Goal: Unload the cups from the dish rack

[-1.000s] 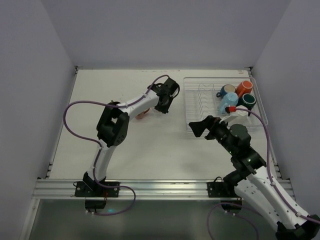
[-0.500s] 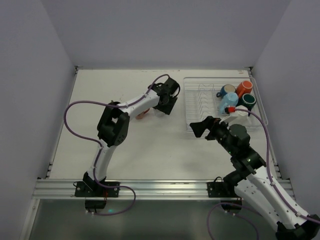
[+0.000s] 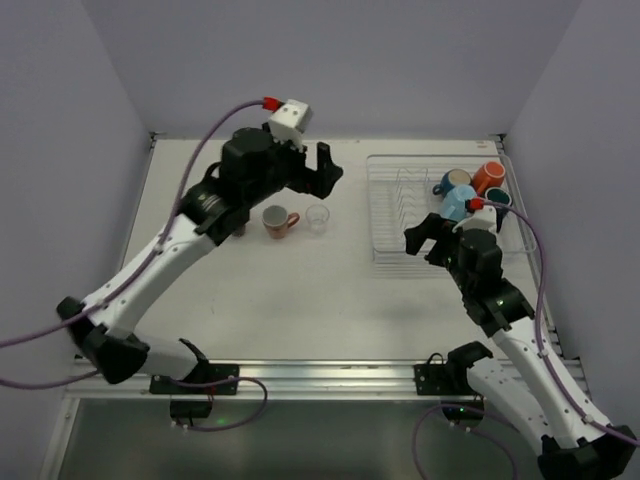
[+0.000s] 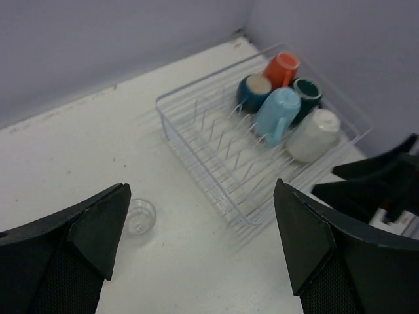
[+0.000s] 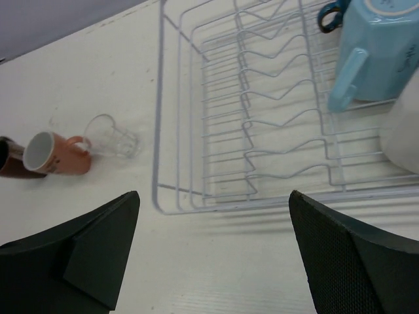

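Note:
The white wire dish rack (image 3: 392,215) stands at the right of the table. Its far right corner holds a dark blue cup (image 3: 453,181), an orange cup (image 3: 488,175), a light blue cup (image 3: 458,204), a teal cup (image 3: 497,201) and a white cup (image 4: 313,134). A salmon cup (image 3: 277,221) and a clear tumbler (image 3: 318,217) stand on the table left of the rack. My left gripper (image 3: 322,172) hovers open and empty high above the tumbler (image 4: 139,217). My right gripper (image 3: 426,240) is open and empty over the rack's near edge (image 5: 262,199), short of the light blue cup (image 5: 380,49).
In the right wrist view a dark object (image 5: 9,161) lies against the salmon cup (image 5: 55,154) at the left edge. The rack's left half (image 4: 209,147) is bare tines. Walls close in behind and at both sides of the table (image 3: 300,290).
My left gripper has opened, let go of the tumbler and lifted high off the table. The right gripper has shifted slightly toward the rack's cups.

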